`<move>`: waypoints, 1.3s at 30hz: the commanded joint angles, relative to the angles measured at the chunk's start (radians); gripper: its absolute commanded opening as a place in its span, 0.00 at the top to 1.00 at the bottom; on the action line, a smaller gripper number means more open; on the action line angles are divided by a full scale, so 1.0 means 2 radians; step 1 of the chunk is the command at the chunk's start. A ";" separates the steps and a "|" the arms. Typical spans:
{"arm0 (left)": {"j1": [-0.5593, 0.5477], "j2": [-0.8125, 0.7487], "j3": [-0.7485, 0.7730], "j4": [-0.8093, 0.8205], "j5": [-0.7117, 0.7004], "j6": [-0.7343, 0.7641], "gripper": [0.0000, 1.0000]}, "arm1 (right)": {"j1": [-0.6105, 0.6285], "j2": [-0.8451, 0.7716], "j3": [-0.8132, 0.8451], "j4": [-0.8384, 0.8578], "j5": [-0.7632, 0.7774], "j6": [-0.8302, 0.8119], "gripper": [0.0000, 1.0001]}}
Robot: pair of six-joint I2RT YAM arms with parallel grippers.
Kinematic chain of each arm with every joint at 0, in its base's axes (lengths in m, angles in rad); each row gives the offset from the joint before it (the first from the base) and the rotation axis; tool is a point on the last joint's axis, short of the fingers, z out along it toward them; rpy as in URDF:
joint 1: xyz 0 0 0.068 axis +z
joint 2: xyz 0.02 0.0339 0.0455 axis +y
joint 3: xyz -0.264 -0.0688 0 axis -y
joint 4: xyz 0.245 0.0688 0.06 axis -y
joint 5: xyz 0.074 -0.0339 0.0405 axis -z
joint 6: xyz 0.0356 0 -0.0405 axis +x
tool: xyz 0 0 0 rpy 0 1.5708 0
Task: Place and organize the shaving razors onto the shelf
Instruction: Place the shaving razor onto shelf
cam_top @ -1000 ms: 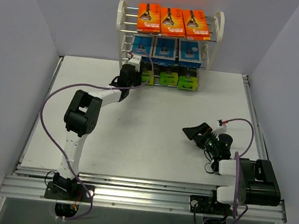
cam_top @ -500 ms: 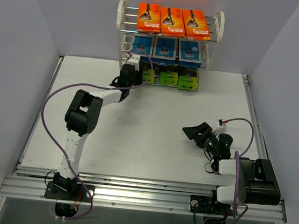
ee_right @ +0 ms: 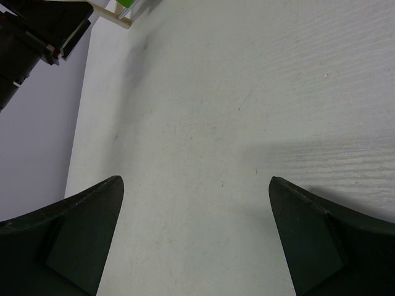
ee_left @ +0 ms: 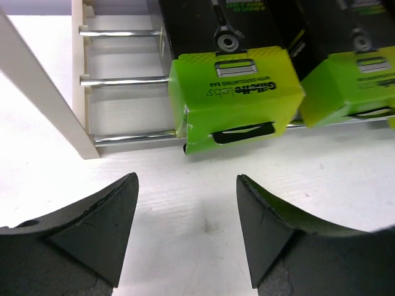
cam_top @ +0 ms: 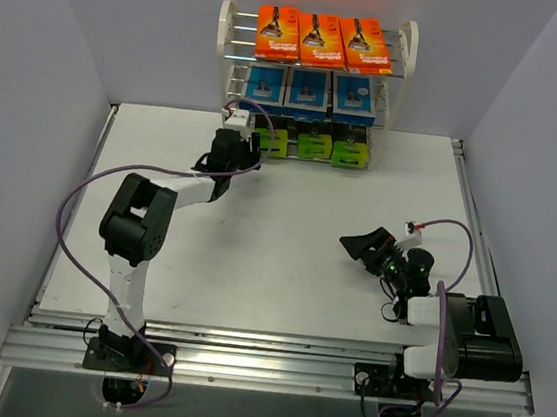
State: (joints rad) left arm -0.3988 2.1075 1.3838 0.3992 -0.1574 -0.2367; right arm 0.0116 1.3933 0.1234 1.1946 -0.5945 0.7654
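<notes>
all nine razors (cam_top: 310, 86) sit sorted on the shelf (cam_top: 410, 42), so i judge it done; my left gripper (ee_left: 186, 185) and right gripper (ee_right: 194, 185) both gape, holding nothing.

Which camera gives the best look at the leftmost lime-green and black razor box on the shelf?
The left wrist view: the lime-green and black razor box is close up, with its label legible. The top external view shows the box small and distant. The right wrist view shows only a green sliver at its top edge.

Robot lab cell: white partition walls (cam_top: 40, 91), aluminium-framed table (cam_top: 288, 210).
</notes>
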 commanded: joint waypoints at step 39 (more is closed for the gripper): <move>-0.091 -0.558 -0.276 -0.293 -0.082 0.039 0.06 | 0.092 -0.138 0.481 -0.754 0.266 -0.205 0.00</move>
State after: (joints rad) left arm -0.5518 1.0023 0.9001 -0.3046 -0.2787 -0.1455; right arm 0.1814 1.0996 1.0168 -0.0490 -0.2176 0.4267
